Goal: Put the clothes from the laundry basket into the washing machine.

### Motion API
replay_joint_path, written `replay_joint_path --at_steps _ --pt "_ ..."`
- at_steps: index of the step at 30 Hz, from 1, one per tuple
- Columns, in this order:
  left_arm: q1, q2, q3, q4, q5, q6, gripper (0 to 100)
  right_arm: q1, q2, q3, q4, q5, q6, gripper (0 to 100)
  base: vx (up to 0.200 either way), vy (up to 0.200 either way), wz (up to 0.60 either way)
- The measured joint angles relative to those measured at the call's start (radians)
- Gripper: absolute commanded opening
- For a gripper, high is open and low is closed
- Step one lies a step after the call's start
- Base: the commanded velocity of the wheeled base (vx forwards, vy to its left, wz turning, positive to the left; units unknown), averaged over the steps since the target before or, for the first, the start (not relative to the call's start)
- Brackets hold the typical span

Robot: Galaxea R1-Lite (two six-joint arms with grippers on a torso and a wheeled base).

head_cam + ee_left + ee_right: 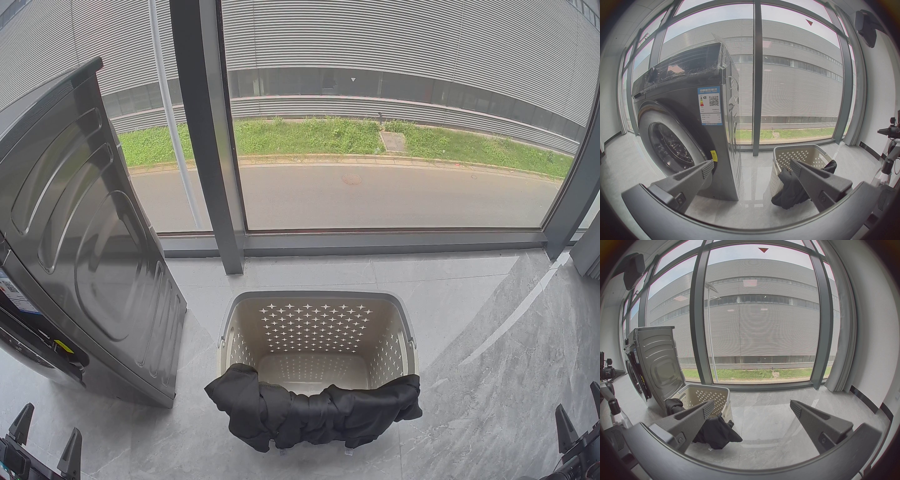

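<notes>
Black garment (312, 415): soft, crumpled, faintly glossy cloth, bunched into thick folds. Draped along the near rim of the laundry basket (315, 295), hanging down its outer wall, with one end jutting out at the left corner.

Basket of cream plastic, rectangular with rounded corners and a grey rim, walls pierced by rows of small star-shaped holes. Stands on the floor just right of the washing machine (87, 250), apart from it.

Machine of dark grey metal, boxy, its side panel pressed with curved ribs. Round glass porthole on the front, blue-and-white label (709, 105) above it, small yellow tag (714, 155) beside it.

Floor (500, 350) of large polished grey tiles, veined like marble. Beyond it a floor-to-ceiling window (387, 125) with a dark metal post (206, 137). Outside, road, grass strip and a ribbed grey facade. Pale curtain (843, 333) in the right corner.

Left gripper (49, 431) low near the machine's front, wedge-shaped fingers spread wide, holding nothing. Right gripper (580, 412) low to the basket's right, well apart from it, likewise spread and holding nothing.
</notes>
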Motion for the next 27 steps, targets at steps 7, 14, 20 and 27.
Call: replay_joint_path --at_steps 7,14,20,27 --pt "0.000 0.000 0.000 0.000 -0.004 -0.002 100 0.000 0.000 0.000 0.000 0.000 0.000 100 0.000 0.200 0.00" --pt "0.000 0.000 0.000 0.000 -0.004 -0.002 100 0.000 0.000 0.000 0.000 0.000 0.000 100 0.000 0.200 0.00" --pt "0.000 0.000 0.000 0.000 -0.004 -0.002 100 0.000 0.000 0.000 0.000 0.000 0.000 100 0.000 0.200 0.00" --pt "0.000 0.000 0.000 0.000 -0.002 -0.001 100 0.000 0.000 0.000 0.000 0.000 0.000 100 0.000 0.086 0.00"
